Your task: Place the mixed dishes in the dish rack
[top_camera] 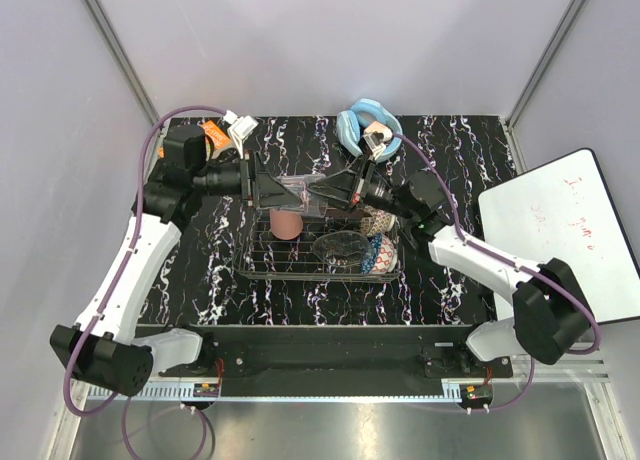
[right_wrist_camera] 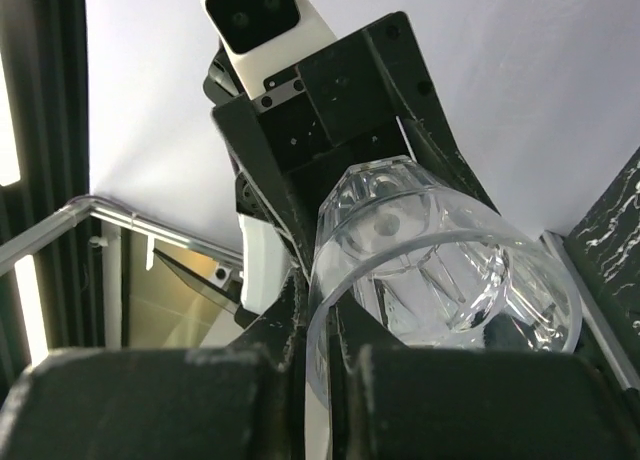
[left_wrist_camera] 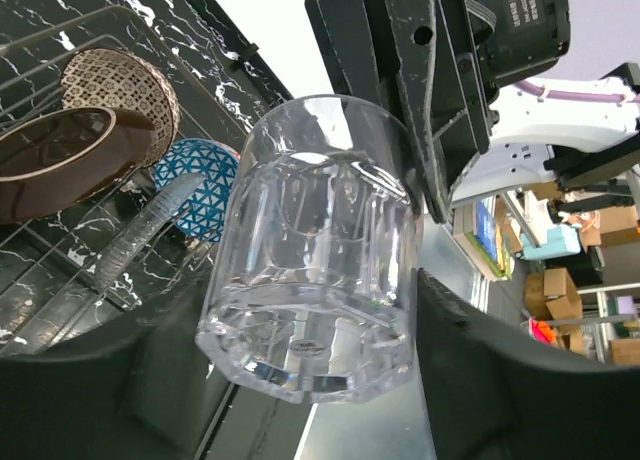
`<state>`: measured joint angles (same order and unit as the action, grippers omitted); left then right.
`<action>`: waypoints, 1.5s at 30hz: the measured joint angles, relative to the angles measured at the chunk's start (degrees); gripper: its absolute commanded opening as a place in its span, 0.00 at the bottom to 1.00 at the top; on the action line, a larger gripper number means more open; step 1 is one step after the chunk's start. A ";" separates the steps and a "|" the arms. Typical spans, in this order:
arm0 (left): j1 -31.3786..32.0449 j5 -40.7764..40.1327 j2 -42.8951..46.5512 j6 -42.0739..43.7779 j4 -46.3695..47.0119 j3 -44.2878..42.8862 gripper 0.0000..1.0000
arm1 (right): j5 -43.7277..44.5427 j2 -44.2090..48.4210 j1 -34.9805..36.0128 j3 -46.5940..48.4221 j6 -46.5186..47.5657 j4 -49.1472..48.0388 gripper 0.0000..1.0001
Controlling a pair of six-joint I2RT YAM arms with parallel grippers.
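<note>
A clear glass cup (top_camera: 304, 193) hangs on its side above the dish rack (top_camera: 250, 271), held between both grippers. My left gripper (top_camera: 283, 192) is shut round the cup's thick base (left_wrist_camera: 310, 350), a finger (left_wrist_camera: 470, 370) against its side. My right gripper (top_camera: 326, 192) is shut on the cup's rim (right_wrist_camera: 400, 280), pinching the wall between its fingers (right_wrist_camera: 275, 370). In the rack lie the pink cup (top_camera: 286, 224), the clear glass bowl (top_camera: 340, 246), the small blue patterned bowl (top_camera: 382, 253) and the beige patterned bowl (top_camera: 375, 220). The bowls also show in the left wrist view, with the blue bowl (left_wrist_camera: 205, 185) nearest.
A light-blue bowl (top_camera: 352, 128) with a tan cube stands behind the rack at the table's back edge. An orange-green book (top_camera: 213, 135) lies at the back left. A whiteboard (top_camera: 560, 230) lies off the table's right side. Grey walls close in the back and sides.
</note>
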<state>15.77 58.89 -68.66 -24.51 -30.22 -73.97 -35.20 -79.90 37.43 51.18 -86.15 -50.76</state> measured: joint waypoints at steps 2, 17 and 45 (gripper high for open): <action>-0.33 0.09 0.63 -0.55 0.61 0.44 0.27 | -0.24 -0.09 -0.02 0.00 0.22 -0.44 0.00; -6.03 -7.45 5.05 9.11 -11.65 -1.14 0.00 | 2.27 4.72 -1.31 -1.07 7.48 15.50 1.00; 9.94 -54.27 -6.19 29.14 -19.76 16.15 0.00 | 25.29 34.34 -8.28 1.16 33.88 63.36 1.00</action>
<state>25.71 4.62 -74.85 4.62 -49.98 -57.82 -9.91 -45.56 29.15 52.34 -52.27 12.60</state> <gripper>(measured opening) 0.715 0.994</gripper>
